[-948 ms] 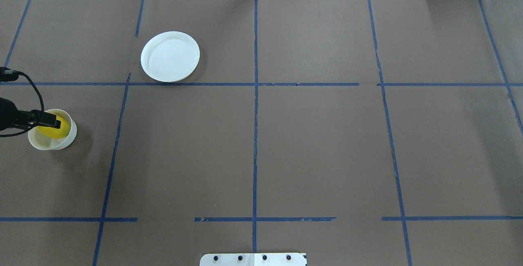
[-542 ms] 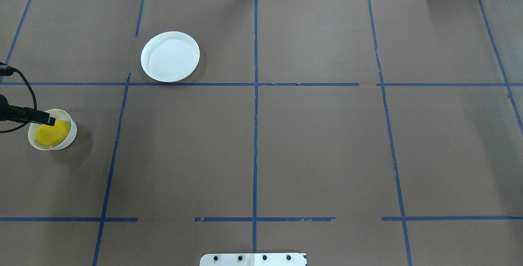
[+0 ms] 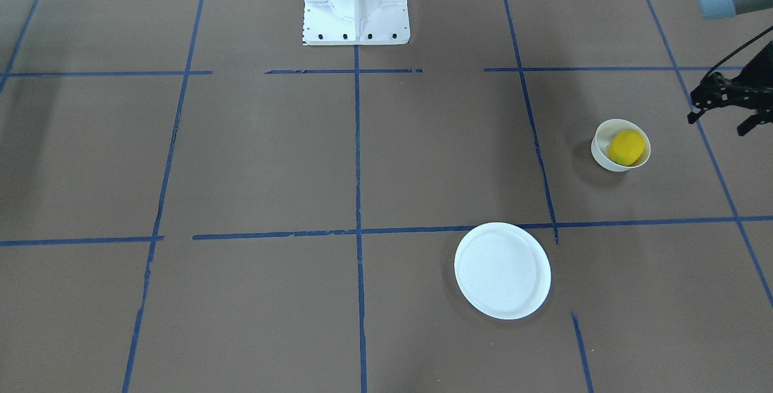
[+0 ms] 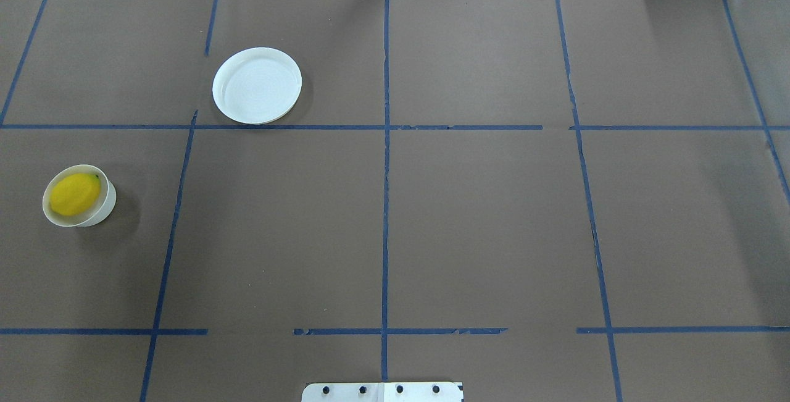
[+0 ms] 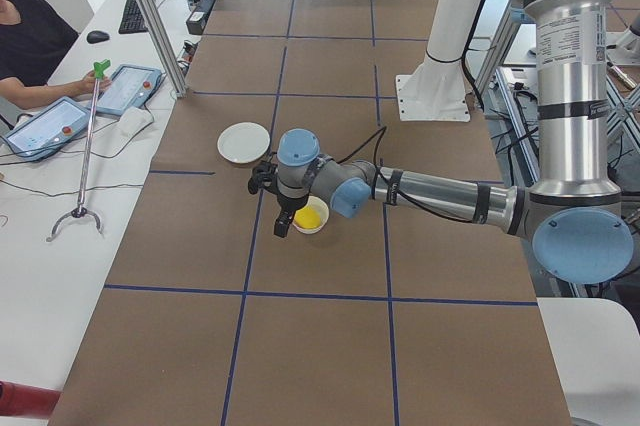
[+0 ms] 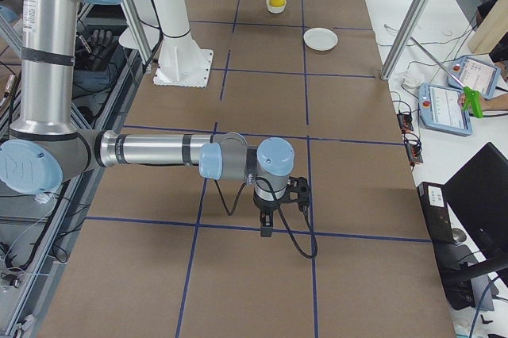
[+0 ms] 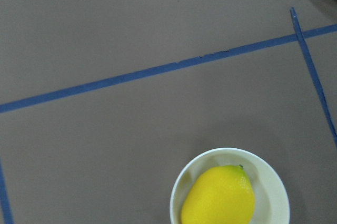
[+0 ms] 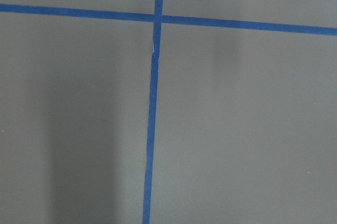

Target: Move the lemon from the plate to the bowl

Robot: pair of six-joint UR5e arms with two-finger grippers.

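Yellow matte oval lemon (image 4: 74, 194), pointed end: lies inside the small deep off-white thin-walled bowl (image 4: 106, 204), filling most of it. In the left wrist view the frame's lower edge cuts off both.

Flat round white disposable plate (image 4: 257, 86), raised rim: well apart from the bowl, to its right and farther from the robot in the overhead view, bare.

Left gripper (image 3: 718, 122), black, two-fingered: raised off to the bowl's outer side, holding nothing and touching nothing, fingers spread apart. The front-facing view's edge partly cuts it off, and the overhead view misses it.

Right gripper (image 6: 268, 223): far from the bowl, pointing down over brown paper with blue tape lines (image 8: 151, 129). It shows only in the right side view, its fingers spread apart.
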